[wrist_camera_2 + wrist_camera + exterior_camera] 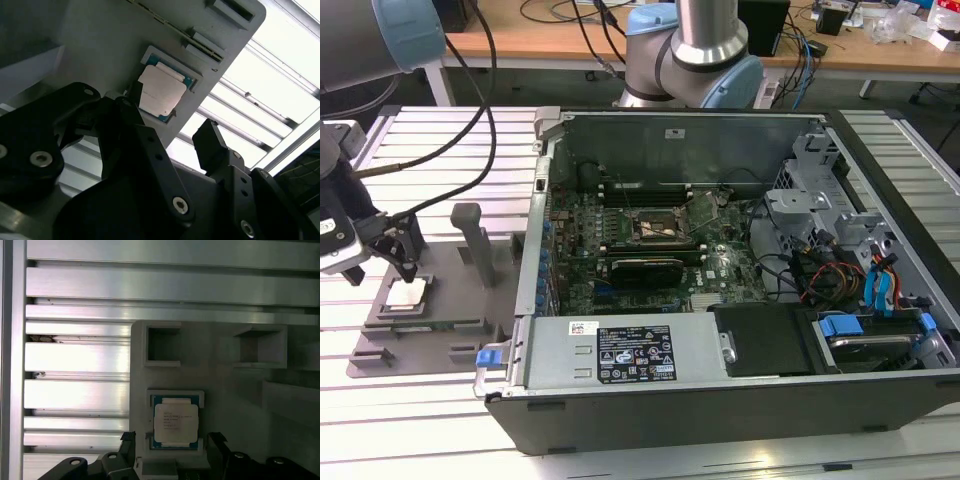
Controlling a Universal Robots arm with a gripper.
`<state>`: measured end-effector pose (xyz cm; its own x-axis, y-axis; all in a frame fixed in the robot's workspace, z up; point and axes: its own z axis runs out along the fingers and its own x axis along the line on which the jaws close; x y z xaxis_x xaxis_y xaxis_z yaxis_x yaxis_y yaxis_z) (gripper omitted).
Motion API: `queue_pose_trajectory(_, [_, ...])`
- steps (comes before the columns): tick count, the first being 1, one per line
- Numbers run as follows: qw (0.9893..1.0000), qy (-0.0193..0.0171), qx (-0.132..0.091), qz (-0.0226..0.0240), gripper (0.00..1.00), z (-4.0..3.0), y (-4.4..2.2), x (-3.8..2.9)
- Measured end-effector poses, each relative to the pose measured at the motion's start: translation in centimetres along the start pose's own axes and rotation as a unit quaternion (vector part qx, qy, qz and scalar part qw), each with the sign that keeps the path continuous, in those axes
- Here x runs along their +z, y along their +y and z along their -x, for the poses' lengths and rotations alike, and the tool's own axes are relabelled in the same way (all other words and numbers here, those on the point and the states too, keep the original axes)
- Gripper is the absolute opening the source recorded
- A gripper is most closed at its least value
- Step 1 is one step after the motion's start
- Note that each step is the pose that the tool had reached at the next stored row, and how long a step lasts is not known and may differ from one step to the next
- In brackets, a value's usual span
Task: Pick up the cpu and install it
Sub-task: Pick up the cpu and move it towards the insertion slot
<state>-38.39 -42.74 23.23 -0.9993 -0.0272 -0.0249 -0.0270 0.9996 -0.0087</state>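
First wrist view: the cpu [175, 422] lies flat in its square recess of the grey tray [235, 385], squarely between the spread, empty fingers of the gripper [171, 442], with one finger beyond each of two opposite edges of the chip. Judging by the exterior view, the fingertips hang just above the tray, so the chip lies straight below the tool. The motherboard socket [655, 228] is well apart from the tray.
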Motion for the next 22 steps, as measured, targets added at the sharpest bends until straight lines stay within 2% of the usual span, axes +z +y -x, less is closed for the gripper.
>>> queue_pose_trajectory(17, [1.0000,0.0000,0.000,-0.0001,0.68,-0.03,0.01,1.41])
queue_pose_trajectory(19, [1.0000,0.0000,-0.001,-0.0022,0.68,0.12,0.02,1.69])
queue_pose_trajectory(21, [0.9999,0.0003,-0.001,-0.0107,0.68,0.78,0.09,2.13])
queue_pose_trajectory(22, [0.9999,0.0002,-0.001,-0.0124,0.68,0.92,0.16,2.38])
